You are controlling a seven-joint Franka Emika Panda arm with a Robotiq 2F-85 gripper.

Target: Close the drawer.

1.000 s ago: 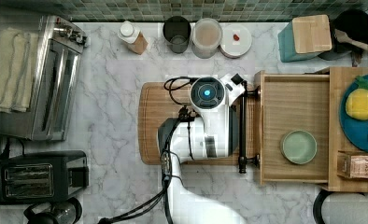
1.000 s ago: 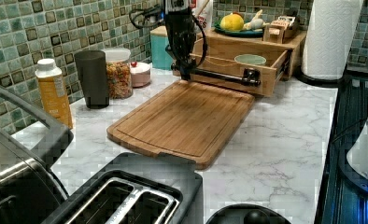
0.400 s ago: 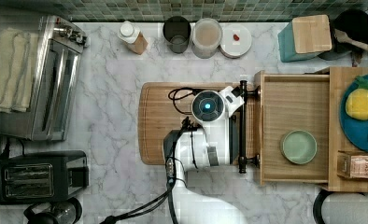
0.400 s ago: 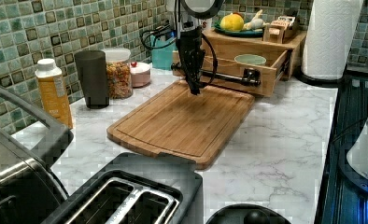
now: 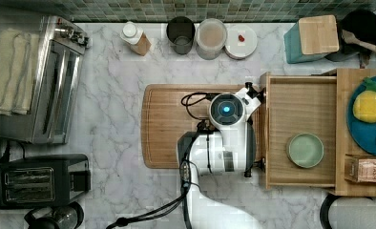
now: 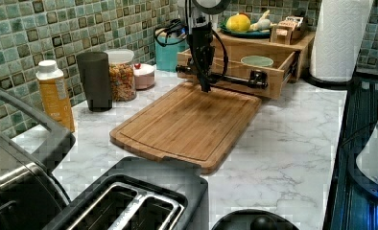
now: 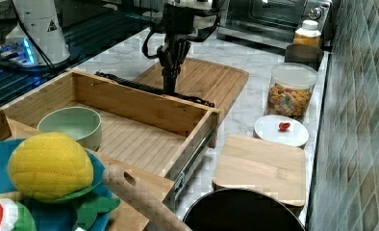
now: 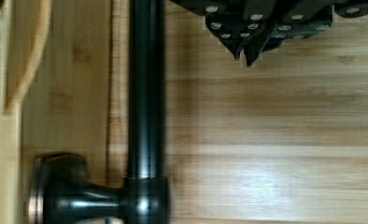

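The drawer (image 5: 300, 109) is a light-wood tray standing pulled out from a wooden stand, towards the top view's left. Its black bar handle (image 8: 145, 93) runs along its front wall (image 7: 139, 103). My gripper (image 6: 206, 87) points straight down over the bamboo cutting board (image 6: 187, 120), just on the board side of the handle (image 7: 144, 89). Its fingertips (image 8: 245, 57) are shut together with nothing between them, a short way from the bar. A green bowl (image 5: 305, 150) sits inside the drawer.
The wooden stand (image 5: 348, 124) carries a blue plate with toy fruit (image 5: 369, 107) and a small box (image 5: 367, 169). Jars and a bottle (image 5: 135, 38) line the tiled wall. A toaster oven (image 5: 33, 76) and a toaster (image 5: 38, 181) stand at the top view's left.
My gripper has dropped lower over the cutting board and shifted towards the drawer handle. The drawer has not visibly moved.
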